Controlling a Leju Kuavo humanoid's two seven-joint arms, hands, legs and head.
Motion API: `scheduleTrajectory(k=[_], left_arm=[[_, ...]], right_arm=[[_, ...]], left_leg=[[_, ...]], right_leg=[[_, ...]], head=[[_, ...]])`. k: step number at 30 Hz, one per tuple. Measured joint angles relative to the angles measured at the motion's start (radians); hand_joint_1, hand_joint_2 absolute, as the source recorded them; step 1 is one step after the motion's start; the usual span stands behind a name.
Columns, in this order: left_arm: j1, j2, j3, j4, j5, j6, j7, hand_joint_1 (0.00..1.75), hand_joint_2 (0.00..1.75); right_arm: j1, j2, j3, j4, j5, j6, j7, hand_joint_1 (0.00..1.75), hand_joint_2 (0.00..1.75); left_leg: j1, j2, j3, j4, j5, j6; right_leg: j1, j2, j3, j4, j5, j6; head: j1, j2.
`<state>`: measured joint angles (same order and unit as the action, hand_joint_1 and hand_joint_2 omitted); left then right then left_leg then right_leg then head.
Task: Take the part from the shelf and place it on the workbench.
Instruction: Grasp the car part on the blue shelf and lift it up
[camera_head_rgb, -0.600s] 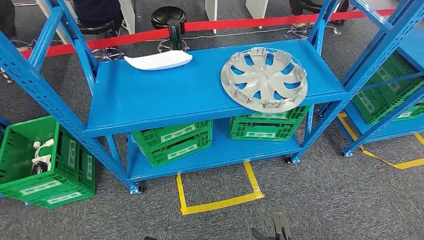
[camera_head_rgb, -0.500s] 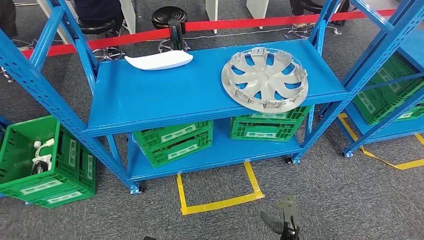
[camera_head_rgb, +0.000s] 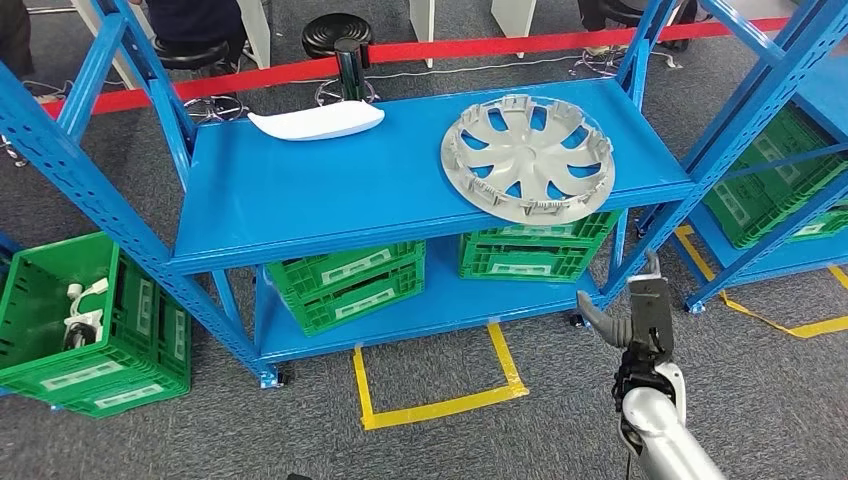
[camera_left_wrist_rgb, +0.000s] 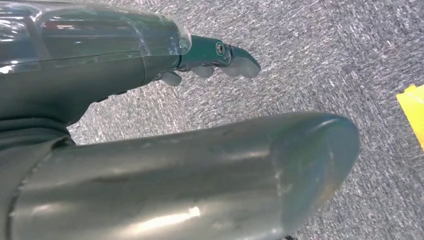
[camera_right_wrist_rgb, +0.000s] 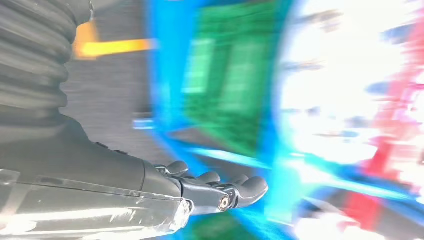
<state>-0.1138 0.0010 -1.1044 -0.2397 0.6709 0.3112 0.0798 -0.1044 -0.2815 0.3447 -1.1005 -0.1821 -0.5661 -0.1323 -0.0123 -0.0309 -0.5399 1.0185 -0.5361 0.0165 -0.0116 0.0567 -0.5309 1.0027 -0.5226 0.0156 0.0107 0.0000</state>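
A silver wheel cover (camera_head_rgb: 527, 157) lies on the right half of the blue shelf's top board (camera_head_rgb: 330, 190), its rim slightly over the front edge. A white curved part (camera_head_rgb: 317, 122) lies at the board's back left. My right hand (camera_head_rgb: 637, 310) is raised below and to the right of the wheel cover, in front of the shelf's right front post, with its fingers straight, its thumb apart, and nothing in it. The right wrist view is blurred; its fingers (camera_right_wrist_rgb: 235, 192) reach toward blue and green shapes. My left hand (camera_left_wrist_rgb: 100, 55) hangs over grey carpet, holding nothing.
Green crates (camera_head_rgb: 347, 280) (camera_head_rgb: 530, 255) sit on the lower board. Two more green crates stand stacked at the left. A second blue shelf (camera_head_rgb: 790, 150) with green crates stands at the right. Yellow floor tape (camera_head_rgb: 440, 400), red barrier tape (camera_head_rgb: 450, 48) and black stools (camera_head_rgb: 338, 35) surround the shelf.
My right hand has risen from the picture's bottom edge, up and to the right, to beside the shelf's right front post. The shelf and its parts have not moved.
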Motion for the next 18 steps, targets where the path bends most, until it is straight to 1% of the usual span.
scheduleTrajectory(k=[1,3,5,8,11,18], left_arm=[[0.000,0.000,0.000,0.001,0.003,-0.005,-0.002,0.00,0.00],[0.000,0.001,0.000,0.003,0.009,-0.015,-0.005,0.00,0.00],[0.000,0.000,0.000,0.004,0.010,-0.018,-0.007,0.00,0.00],[0.000,-0.002,0.000,0.005,0.010,-0.018,-0.010,0.00,0.00],[0.000,-0.003,0.000,0.006,0.010,-0.018,-0.011,0.00,0.00],[0.000,-0.008,0.000,0.006,0.010,-0.018,-0.011,0.00,0.00]], right_arm=[[0.004,-0.039,-0.018,-0.194,0.074,0.009,0.055,0.00,1.75],[0.009,-0.091,-0.041,-0.518,0.173,0.039,0.095,0.00,1.75],[0.014,-0.108,-0.045,-0.638,0.185,0.043,0.103,0.00,1.75],[0.025,-0.128,-0.049,-0.777,0.184,0.045,0.105,0.00,1.75],[0.038,-0.148,-0.057,-0.872,0.170,0.043,0.106,0.00,1.75],[0.058,-0.177,-0.073,-0.994,0.150,0.044,0.106,0.00,1.75]], left_leg=[[0.000,0.001,0.001,0.000,0.000,0.000],[0.000,0.000,0.002,0.000,0.000,0.000],[0.001,-0.001,0.002,0.000,0.000,0.000],[0.001,-0.003,0.002,0.000,0.000,0.000],[0.001,-0.006,0.002,0.000,0.000,0.000],[0.001,-0.008,0.002,0.000,0.000,0.000]], right_leg=[[0.000,0.000,0.000,0.000,0.000,0.000],[0.000,0.001,0.000,0.000,0.000,0.000],[0.001,0.001,0.000,0.000,0.000,0.000],[0.001,0.001,0.000,0.000,0.000,0.000],[0.001,0.000,0.000,0.000,0.000,0.000],[0.001,-0.001,0.000,0.000,0.000,0.000]], head=[[0.000,0.000],[-0.001,0.000],[-0.002,0.000],[-0.002,0.000],[-0.001,0.000],[-0.002,0.000]])
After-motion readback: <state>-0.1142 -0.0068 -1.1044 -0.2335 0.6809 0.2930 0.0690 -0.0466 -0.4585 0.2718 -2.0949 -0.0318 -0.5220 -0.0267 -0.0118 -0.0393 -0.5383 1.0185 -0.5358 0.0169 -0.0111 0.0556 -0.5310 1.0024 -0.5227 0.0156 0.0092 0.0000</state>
